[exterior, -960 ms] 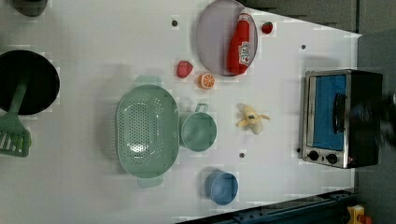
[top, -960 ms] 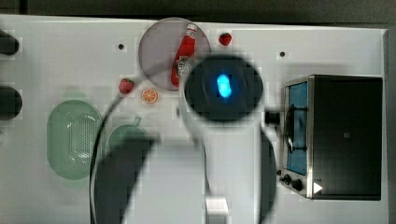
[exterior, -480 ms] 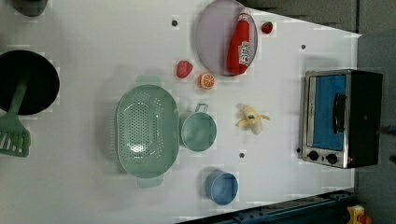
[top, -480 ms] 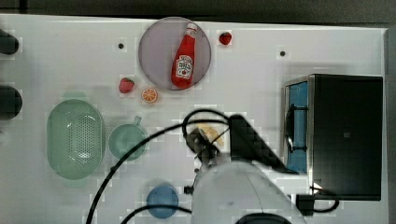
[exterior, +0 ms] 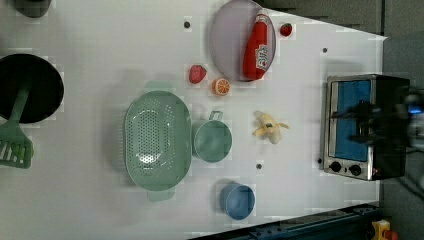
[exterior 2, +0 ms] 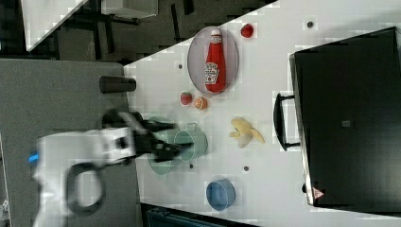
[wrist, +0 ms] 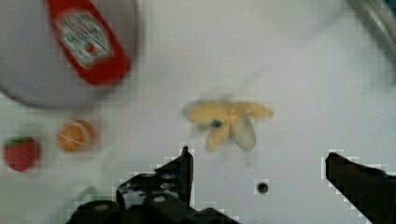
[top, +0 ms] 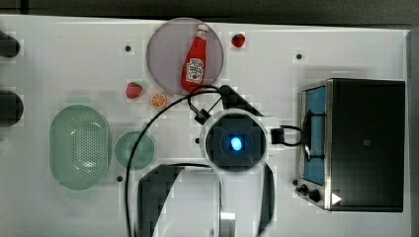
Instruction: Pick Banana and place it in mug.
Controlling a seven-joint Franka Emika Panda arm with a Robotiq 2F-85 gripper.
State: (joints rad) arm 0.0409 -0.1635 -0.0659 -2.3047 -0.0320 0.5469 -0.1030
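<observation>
The banana (exterior: 269,128) lies on the white table (exterior: 100,50), half peeled with its skin spread out, between the mug (exterior: 212,141) and the toaster oven (exterior: 362,125); in the left view it is at about 3 o'clock from the mug, near it but not touching. The mug stands upright, just beside the green basket (exterior: 157,140). The orange slice (exterior: 221,86) sits at about 12 o'clock from the mug in the left view, with a strawberry (exterior: 197,73) beside it. The ketchup bottle (exterior: 257,47) lies on the grey plate (exterior: 227,40). In the wrist view the pincer (wrist: 257,168) is wide open and holds nothing, and it seems to hang above the table with the banana (wrist: 229,122) still far below its fingers (wrist: 180,170).
</observation>
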